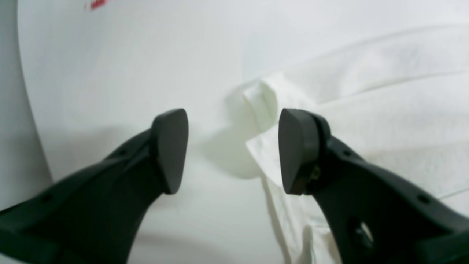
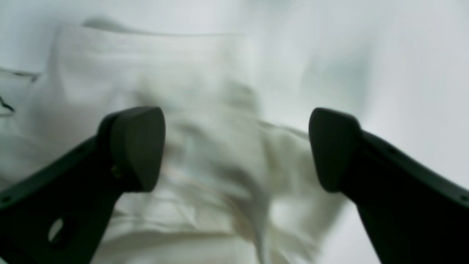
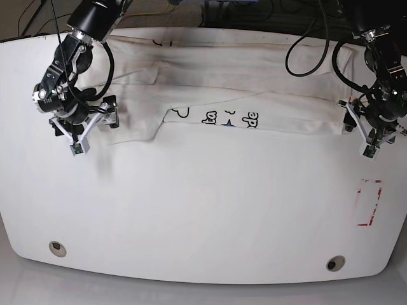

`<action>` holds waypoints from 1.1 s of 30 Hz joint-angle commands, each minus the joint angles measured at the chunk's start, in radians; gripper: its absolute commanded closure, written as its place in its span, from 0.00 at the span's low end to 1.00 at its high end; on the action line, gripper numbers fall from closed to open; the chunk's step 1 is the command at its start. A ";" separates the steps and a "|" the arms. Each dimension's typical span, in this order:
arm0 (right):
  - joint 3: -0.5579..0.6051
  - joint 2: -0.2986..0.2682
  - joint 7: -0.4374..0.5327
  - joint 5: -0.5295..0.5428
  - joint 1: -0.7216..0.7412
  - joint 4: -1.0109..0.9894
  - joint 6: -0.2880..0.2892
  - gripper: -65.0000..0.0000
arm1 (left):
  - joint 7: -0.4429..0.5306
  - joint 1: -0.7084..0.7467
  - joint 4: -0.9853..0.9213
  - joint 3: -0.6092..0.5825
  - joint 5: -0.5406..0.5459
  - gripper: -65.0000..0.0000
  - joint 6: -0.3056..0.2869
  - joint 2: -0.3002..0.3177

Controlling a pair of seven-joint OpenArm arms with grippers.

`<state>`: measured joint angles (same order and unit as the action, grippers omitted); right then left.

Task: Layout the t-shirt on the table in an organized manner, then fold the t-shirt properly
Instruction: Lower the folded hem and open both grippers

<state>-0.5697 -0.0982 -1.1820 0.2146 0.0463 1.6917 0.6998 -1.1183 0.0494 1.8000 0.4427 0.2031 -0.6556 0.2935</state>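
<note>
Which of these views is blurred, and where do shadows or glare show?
Right wrist view: t-shirt smeared, badly blurred. Left wrist view: sharper; soft shadow beside the shirt's edge on the table. Base view: crisp, even light, faint arm shadows, mild gloss.

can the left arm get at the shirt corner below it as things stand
Probably yes. The left gripper is open, and the t-shirt corner lies just beyond its fingertips on the bare table, with nothing between them. The right gripper is far off at the other end.
</note>
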 commanded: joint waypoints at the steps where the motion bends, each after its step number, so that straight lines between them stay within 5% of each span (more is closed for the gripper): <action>1: -0.006 -0.015 0.035 0.004 0.042 -0.035 -0.002 0.09 | 0.014 -0.016 0.034 0.005 0.006 0.43 0.001 0.016; 20: -0.003 -0.010 0.119 0.006 0.093 -0.265 -0.002 0.11 | 0.017 -0.021 0.028 0.005 0.006 0.44 0.001 0.016; 23: -0.002 -0.008 0.119 0.013 0.093 -0.265 -0.002 0.25 | 0.017 -0.021 0.027 0.005 0.006 0.44 0.001 0.014; 33: 0.086 -0.008 0.119 0.013 0.091 -0.264 -0.002 0.98 | 0.017 -0.021 0.025 0.005 0.006 0.44 0.001 0.013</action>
<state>-0.4892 -0.0990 -1.0561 0.2184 0.1272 1.4181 0.6960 -1.1141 0.0414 1.8111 0.4423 0.2031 -0.6559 0.2913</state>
